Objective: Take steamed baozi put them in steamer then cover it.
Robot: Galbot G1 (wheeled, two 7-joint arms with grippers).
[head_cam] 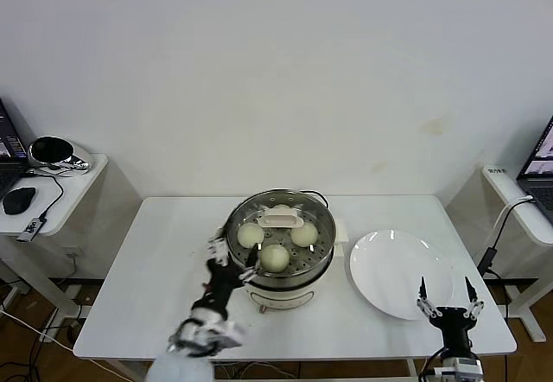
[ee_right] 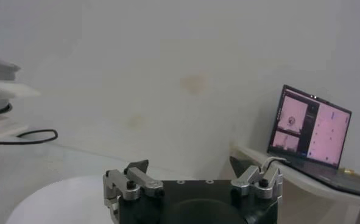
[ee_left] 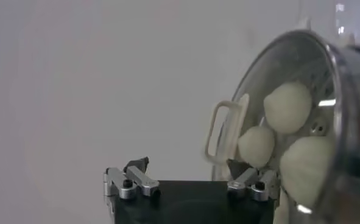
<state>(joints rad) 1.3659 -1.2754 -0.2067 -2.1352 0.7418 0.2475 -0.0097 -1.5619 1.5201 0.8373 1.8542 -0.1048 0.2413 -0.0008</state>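
The steamer (head_cam: 321, 267) stands mid-table with the clear glass cover (head_cam: 313, 213) resting on it, its cream handle (head_cam: 282, 219) on top. Through the glass I see four baozi (head_cam: 251, 234) (head_cam: 303, 233) (head_cam: 275, 257). My left gripper (head_cam: 232, 258) is open just left of the pot, holding nothing. In the left wrist view the open gripper (ee_left: 187, 165) faces the cover (ee_left: 301, 67), its handle (ee_left: 225, 131) and the baozi (ee_left: 287, 106) under the glass. My right gripper (head_cam: 447, 296) is open and empty at the front right, by the plate; the right wrist view shows its jaws (ee_right: 189, 164) wide apart.
A bare white plate (head_cam: 400, 274) (ee_right: 52, 201) lies right of the steamer. A black cable (ee_right: 27, 139) runs behind the pot. Side tables flank the main table, the left one (head_cam: 73, 187) with a mouse, the right one carrying a laptop (ee_right: 310, 125).
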